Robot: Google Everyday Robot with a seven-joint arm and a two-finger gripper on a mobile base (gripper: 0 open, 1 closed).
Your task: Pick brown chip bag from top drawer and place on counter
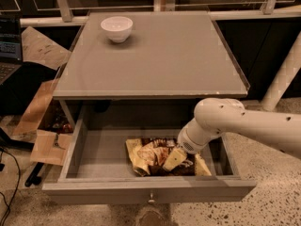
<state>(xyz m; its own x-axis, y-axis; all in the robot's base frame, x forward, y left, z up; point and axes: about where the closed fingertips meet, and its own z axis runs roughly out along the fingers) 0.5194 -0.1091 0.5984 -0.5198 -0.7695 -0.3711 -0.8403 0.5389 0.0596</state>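
The brown chip bag [149,157] lies crumpled in the open top drawer [94,189], towards its front right. It is dark brown in the middle with pale tan ends. My gripper [175,158] reaches down into the drawer from the right on the white arm [244,124]. It sits on the right half of the bag and hides part of it. The counter [155,60] above is a flat grey square top. The drawer's small metal knob [151,199] shows at the front centre.
A white bowl [116,28] stands on the counter's back left. Cardboard boxes [44,121] and cables lie on the floor left of the cabinet. A white lattice post [282,79] stands at the right. A railing runs behind the counter.
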